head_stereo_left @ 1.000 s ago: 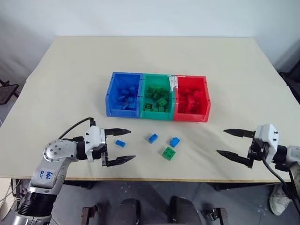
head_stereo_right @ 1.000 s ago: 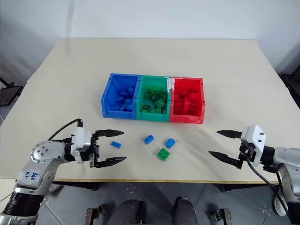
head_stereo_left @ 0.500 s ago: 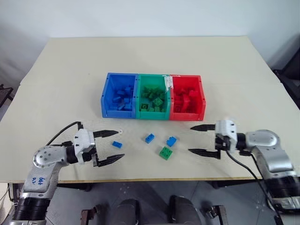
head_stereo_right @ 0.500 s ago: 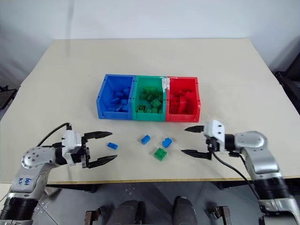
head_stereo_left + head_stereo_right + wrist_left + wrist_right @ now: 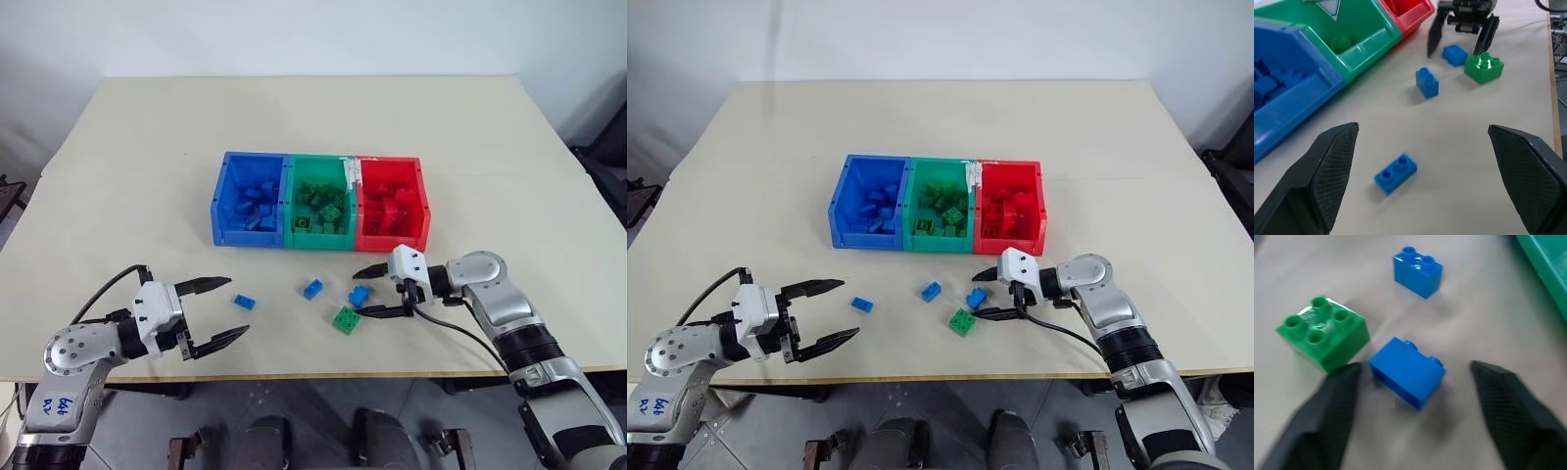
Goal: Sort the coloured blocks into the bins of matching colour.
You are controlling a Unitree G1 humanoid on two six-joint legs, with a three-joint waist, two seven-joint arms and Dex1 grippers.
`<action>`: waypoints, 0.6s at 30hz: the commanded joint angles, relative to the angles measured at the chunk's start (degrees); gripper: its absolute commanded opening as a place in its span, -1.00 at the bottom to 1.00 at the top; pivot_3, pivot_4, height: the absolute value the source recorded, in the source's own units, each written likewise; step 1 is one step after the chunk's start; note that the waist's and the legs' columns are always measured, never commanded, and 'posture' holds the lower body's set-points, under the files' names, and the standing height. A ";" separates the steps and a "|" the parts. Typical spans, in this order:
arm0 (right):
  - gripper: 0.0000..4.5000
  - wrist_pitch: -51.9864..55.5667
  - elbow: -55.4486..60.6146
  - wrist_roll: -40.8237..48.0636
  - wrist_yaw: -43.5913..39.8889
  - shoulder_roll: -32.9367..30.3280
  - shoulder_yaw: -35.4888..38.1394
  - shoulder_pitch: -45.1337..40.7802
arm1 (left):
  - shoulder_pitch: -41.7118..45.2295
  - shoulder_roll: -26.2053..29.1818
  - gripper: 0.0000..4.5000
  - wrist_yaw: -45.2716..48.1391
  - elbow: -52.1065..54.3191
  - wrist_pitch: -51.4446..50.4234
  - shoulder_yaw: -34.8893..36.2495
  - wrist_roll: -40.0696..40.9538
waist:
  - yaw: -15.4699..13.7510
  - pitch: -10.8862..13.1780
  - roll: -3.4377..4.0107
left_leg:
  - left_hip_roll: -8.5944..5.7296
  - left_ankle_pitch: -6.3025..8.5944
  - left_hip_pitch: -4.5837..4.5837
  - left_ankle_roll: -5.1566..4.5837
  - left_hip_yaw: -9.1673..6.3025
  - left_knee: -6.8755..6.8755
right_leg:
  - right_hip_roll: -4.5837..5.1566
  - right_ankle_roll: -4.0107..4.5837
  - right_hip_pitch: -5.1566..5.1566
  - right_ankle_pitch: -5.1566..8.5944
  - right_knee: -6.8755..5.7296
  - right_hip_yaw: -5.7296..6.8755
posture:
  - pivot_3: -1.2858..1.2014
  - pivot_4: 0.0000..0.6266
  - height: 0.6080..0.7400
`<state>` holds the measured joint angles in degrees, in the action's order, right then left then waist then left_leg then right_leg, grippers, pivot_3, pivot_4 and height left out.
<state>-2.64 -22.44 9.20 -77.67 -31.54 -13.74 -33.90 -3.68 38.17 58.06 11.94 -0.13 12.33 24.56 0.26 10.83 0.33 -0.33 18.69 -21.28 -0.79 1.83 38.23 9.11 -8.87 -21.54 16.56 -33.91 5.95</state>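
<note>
From the head views, the bins (image 5: pixel 318 203) are seen on the table (image 5: pixel 147 147), blue, green and red in a row, each already carrying bricks of its own colour; four bricks are left loose on the table on the robot's side of the bins: a flat blue brick (image 5: pixel 244 302), a second blue brick (image 5: pixel 313 289), a third blue brick (image 5: pixel 359 295) and a green brick (image 5: pixel 345 319) just beside it; the right pincer (image 5: pixel 373 291) is set around the third blue brick, its fingers apart and not yet closed on it; the left pincer (image 5: pixel 217 312) is held wide and empty near the flat blue brick.

In the left wrist view, the flat blue brick (image 5: pixel 1395 173) lies between the wide fingers but ahead of them, untouched; beyond it the right pincer (image 5: pixel 1463 29) is seen astride the third blue brick (image 5: pixel 1454 54).

In the right wrist view, that brick (image 5: pixel 1408 371) lies between the two fingers, with a gap on the far side; the green brick (image 5: pixel 1322 338) sits against the near finger.

The step in hand is judged to be the pick of this blue brick; closure without catching the green brick is called for next, then a lift and a carry over to the blue bin, the far end of the row from this arm.
</note>
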 commanded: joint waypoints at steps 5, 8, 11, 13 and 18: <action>-0.29 -1.12 1.59 1.56 -1.11 -1.11 2.21 1.10 | 0.37 -0.28 1.00 -0.78 1.76 0.08 0.27 0.96 | -0.07 0.00 0.00 | 0.00 0.00 0.00 0.00 0.01 0.01 | 0.00 0.01 0.00 0.00 0.00 -0.01 | 0.03 -0.52 1.00; -0.29 1.47 4.09 3.88 -1.02 -2.59 4.49 0.99 | 0.67 -0.80 1.00 -1.34 1.49 0.28 0.29 0.90 | -0.18 0.00 0.01 | -0.01 0.01 -0.01 0.00 0.00 0.02 | 0.01 0.01 0.00 0.00 0.00 -0.02 | 0.03 -0.52 1.00; -0.29 6.29 8.43 6.56 0.12 -3.23 6.51 -0.38 | 0.52 -1.77 1.00 -2.49 1.31 0.33 0.99 1.09 | -0.16 0.01 0.01 | 0.01 0.02 -0.01 0.01 0.01 0.01 | 0.00 0.01 -0.01 0.00 0.01 -0.02 | 0.03 -0.52 1.00; -0.29 10.53 11.61 6.74 2.66 -2.57 6.85 -2.49 | 0.31 -2.25 1.00 -3.03 1.19 0.34 1.47 1.20 | -0.04 0.00 0.01 | 0.03 0.02 -0.01 0.03 0.00 0.01 | -0.02 0.01 -0.02 0.00 0.00 -0.01 | 0.03 -0.52 1.00; -0.29 22.91 16.91 7.73 11.67 6.55 3.95 -10.91 | -0.25 -3.00 1.00 -4.50 0.99 0.54 2.79 1.80 | 0.91 0.01 0.02 | 0.16 0.08 0.01 0.16 -0.02 0.00 | -0.21 0.13 -0.14 -0.01 -0.04 -0.07 | 0.03 -0.52 1.00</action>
<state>17.25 -8.34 15.61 -69.07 -27.06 -8.81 -43.14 -3.48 35.53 54.35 12.40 -0.28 13.25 24.90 1.18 10.84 0.35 -0.14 18.79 -21.27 -0.59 1.76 38.23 8.84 -8.70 -21.70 16.55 -33.97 5.88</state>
